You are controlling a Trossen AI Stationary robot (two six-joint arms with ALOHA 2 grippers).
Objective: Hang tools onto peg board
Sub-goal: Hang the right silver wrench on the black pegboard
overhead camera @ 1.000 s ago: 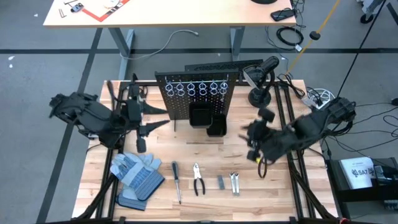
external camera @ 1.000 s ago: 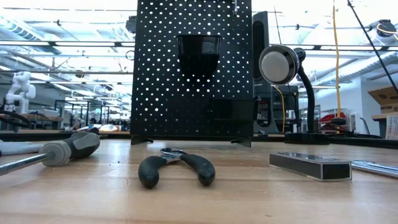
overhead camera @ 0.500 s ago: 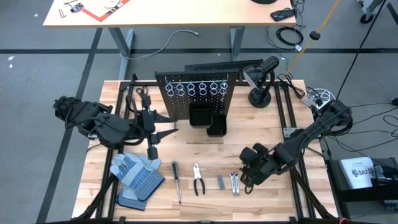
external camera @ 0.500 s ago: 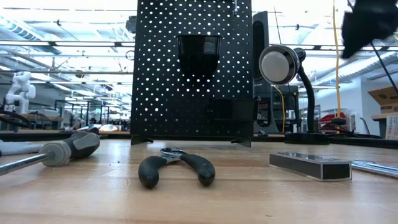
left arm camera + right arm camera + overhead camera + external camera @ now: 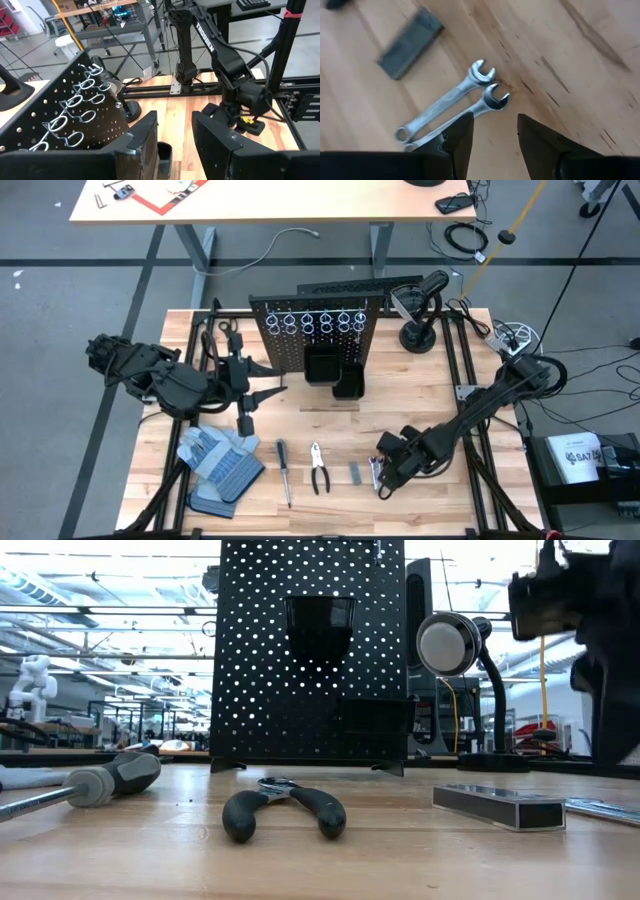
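Note:
The tools lie in a row near the table's front edge: a thin dark-handled screwdriver (image 5: pixel 284 470), dark-handled pliers (image 5: pixel 319 468), a short grey metal piece (image 5: pixel 355 472) and two silver wrenches (image 5: pixel 455 107) lying flat side by side. The black peg board (image 5: pixel 315 330) stands upright at the far middle, with silver ring holders and black bins (image 5: pixel 335 372). My right gripper (image 5: pixel 384 471) is open and hovers just above the wrenches, its fingers over their open-jaw ends (image 5: pixel 492 130). My left gripper (image 5: pixel 258 392) is open and empty, left of the peg board.
Grey-and-blue work gloves (image 5: pixel 220 460) lie at the front left. A black desk lamp (image 5: pixel 420 310) stands at the far right beside the peg board. Bare wood lies between the peg board and the tool row. The pliers (image 5: pixel 285 808) and the screwdriver handle (image 5: pixel 115 778) show in the low view.
My right gripper has gone toward the table's near edge, and down to just above the wrenches. My left gripper has moved a little toward the table's right, toward the peg board, then kept still. No tool has moved.

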